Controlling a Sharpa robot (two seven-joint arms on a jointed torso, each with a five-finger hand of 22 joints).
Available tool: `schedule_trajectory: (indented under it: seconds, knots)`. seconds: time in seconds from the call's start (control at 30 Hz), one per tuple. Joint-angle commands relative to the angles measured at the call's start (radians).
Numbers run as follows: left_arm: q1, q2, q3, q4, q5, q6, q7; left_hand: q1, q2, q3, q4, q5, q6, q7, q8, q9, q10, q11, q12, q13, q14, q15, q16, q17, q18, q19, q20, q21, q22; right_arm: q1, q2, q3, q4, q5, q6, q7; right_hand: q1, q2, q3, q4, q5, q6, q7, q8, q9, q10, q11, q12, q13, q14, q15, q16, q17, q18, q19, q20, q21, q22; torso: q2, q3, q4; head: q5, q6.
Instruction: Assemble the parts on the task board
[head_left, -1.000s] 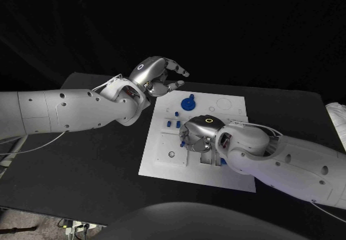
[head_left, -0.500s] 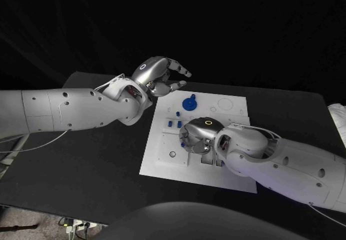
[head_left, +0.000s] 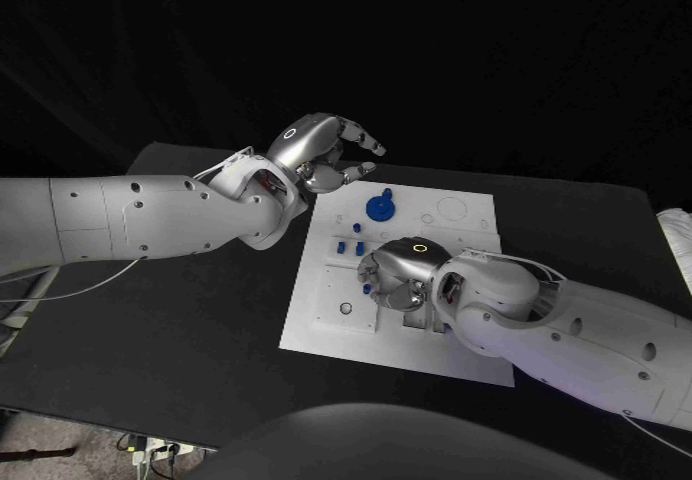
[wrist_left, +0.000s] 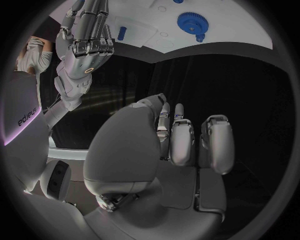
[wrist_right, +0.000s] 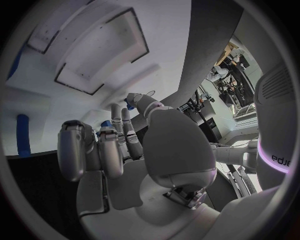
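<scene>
black table (head_left: 188, 330) (dark room) bears the white task board (head_left: 325, 330).

Left hand (head_left: 320, 150) raised, fingers curled inward, holding nothing. Right hand (head_left: 397, 268) lowered palm-down, fingertips (wrist_right: 129, 105) pinching a small blue part (wrist_right: 130, 106).

White task board (head_left: 462, 232) on a black table (head_left: 188, 330) — blue gear (head_left: 376, 208) — silver left hand (head_left: 326, 150).
</scene>
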Motion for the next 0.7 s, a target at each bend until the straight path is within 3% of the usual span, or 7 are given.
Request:
schedule_trajectory:
  seconds: [0.03, 0.23, 0.4, 0.5, 0.57, 0.7]
  knots:
    - [-0.001, 0.001, 0.001, 0.001, 0.006, 0.015, -0.005, 0.009, -0.002, 0.005, -0.001, 0.004, 0.000, 0.011, -0.001, 0.002, 0.002, -0.001, -0.005, -0.001, 0.040, 0.006, 0.000, -0.001, -0.004, 0.041, 0.007, 0.000, 0.216, -0.004, -0.005, -0.003, -0.001, -0.025, 0.036, -0.017, 0.002, -0.012, -0.003, -0.012, -0.023, -0.042, -0.001, -0.039, -0.019, -0.060, 0.013, -0.007, 0.005, 0.105, 0.013, 0.003, 0.263, 0.022, -0.015, 0.012, -0.029, 0.154, 0.000, -0.0004, -0.0021, 0.001, 0.000]
    - [-0.001, 0.001, 0.001, 0.002, 0.006, 0.018, -0.006, 0.010, -0.003, 0.005, -0.002, 0.004, 0.000, 0.013, -0.001, 0.002, 0.002, -0.001, -0.006, -0.001, 0.040, 0.006, 0.000, -0.001, -0.003, 0.040, 0.008, 0.000, 0.216, -0.004, -0.038, -0.003, 0.027, -0.042, -0.030, -0.003, 0.004, -0.012, -0.053, -0.020, -0.125, -0.130, -0.016, -0.112, -0.065, -0.232, 0.040, -0.014, 0.006, 0.105, 0.027, 0.003, 0.263, 0.041, -0.064, 0.030, -0.104, 0.117, 0.000, -0.0016, -0.0035, 0.002, 0.000]
    - [-0.001, 0.000, 0.001, 0.002, 0.023, 0.020, 0.000, 0.010, -0.003, 0.005, -0.002, 0.004, -0.001, 0.015, -0.001, 0.001, 0.001, -0.001, -0.007, -0.002, 0.040, 0.006, -0.001, -0.002, -0.003, 0.040, 0.008, -0.002, 0.215, 0.010, -0.101, 0.001, 0.084, -0.042, -0.123, 0.022, 0.020, -0.012, -0.085, -0.016, -0.147, -0.149, -0.025, -0.127, -0.079, -0.277, 0.045, 0.002, 0.003, 0.105, 0.028, 0.003, 0.263, 0.044, -0.072, 0.031, -0.119, 0.110, 0.001, -0.0010, -0.0046, 0.004, 0.000]
    - [-0.001, -0.001, 0.001, 0.001, 0.031, 0.020, 0.004, 0.011, -0.003, 0.006, -0.002, 0.005, -0.001, 0.016, -0.001, 0.001, 0.000, -0.001, -0.007, -0.002, 0.040, 0.006, -0.001, -0.002, -0.003, 0.039, 0.008, -0.003, 0.215, 0.040, -0.156, 0.005, 0.123, -0.029, -0.181, 0.041, 0.033, -0.007, -0.091, -0.015, -0.141, -0.149, -0.031, -0.129, -0.084, -0.279, 0.044, 0.013, 0.002, 0.105, 0.026, 0.003, 0.263, 0.042, -0.067, 0.030, -0.113, 0.113, 0.001, -0.0020, -0.0075, 0.005, 0.000]
    - [-0.001, 0.000, 0.001, 0.000, 0.035, 0.019, 0.006, 0.011, -0.003, 0.006, -0.002, 0.005, -0.001, 0.016, -0.001, 0.001, 0.000, -0.001, -0.007, -0.002, 0.040, 0.006, -0.001, -0.002, -0.003, 0.039, 0.008, -0.003, 0.215, 0.074, -0.206, 0.006, 0.148, 0.001, -0.217, 0.061, 0.036, 0.001, -0.096, -0.010, -0.142, -0.135, -0.031, -0.124, -0.085, -0.269, 0.041, 0.029, 0.001, 0.105, 0.023, 0.003, 0.263, 0.039, -0.057, 0.028, -0.099, 0.121, 0.000, -0.0029, -0.0084, 0.004, 0.000]
    - [-0.001, 0.002, 0.001, -0.003, 0.039, 0.017, 0.009, 0.012, -0.002, 0.007, -0.002, 0.005, -0.001, 0.019, -0.002, 0.001, 0.000, -0.001, -0.008, -0.002, 0.040, 0.006, 0.000, -0.001, -0.003, 0.039, 0.008, -0.003, 0.215, 0.133, -0.290, 0.007, 0.170, 0.053, -0.246, 0.088, 0.020, 0.021, -0.112, 0.019, -0.189, -0.088, -0.022, -0.108, -0.089, -0.216, 0.028, 0.069, -0.007, 0.105, 0.015, 0.003, 0.263, 0.025, -0.021, 0.020, -0.045, 0.148, -0.002, -0.0043, -0.0095, 0.001, 0.000]
